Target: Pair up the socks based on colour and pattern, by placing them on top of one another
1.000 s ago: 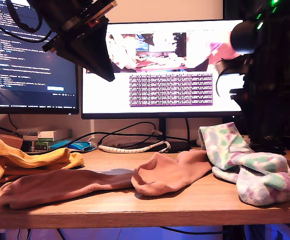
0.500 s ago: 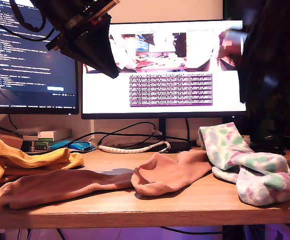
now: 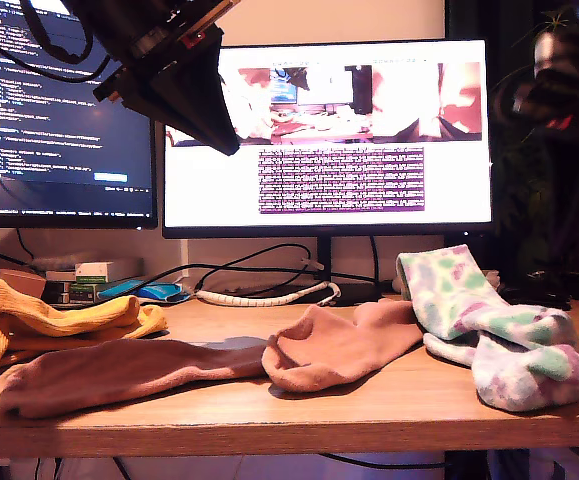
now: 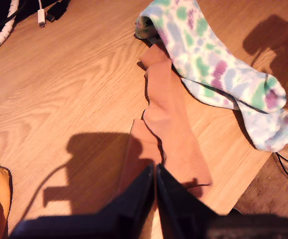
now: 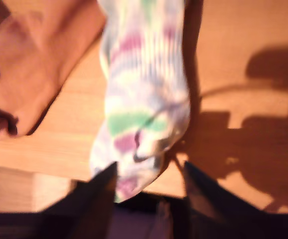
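On the desk [image 3: 369, 415]: blotchy socks [image 3: 489, 330] stacked, pink socks [image 3: 339, 345] apart, so pink pair's next; my first gripper [image 4: 155, 186] shut & empty, my second gripper [image 5: 148, 174] apart, needs a pinch-and-carry.

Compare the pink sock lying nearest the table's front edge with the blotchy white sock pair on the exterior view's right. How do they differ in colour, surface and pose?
The pink sock is one plain salmon colour; the blotchy socks are white with green and pink patches. The pink sock looks smooth, the blotchy socks fluffy. The pink sock lies stretched out flat and single; the blotchy socks are stacked together and humped up. Both rest on the wooden table, and neither is held by a gripper.
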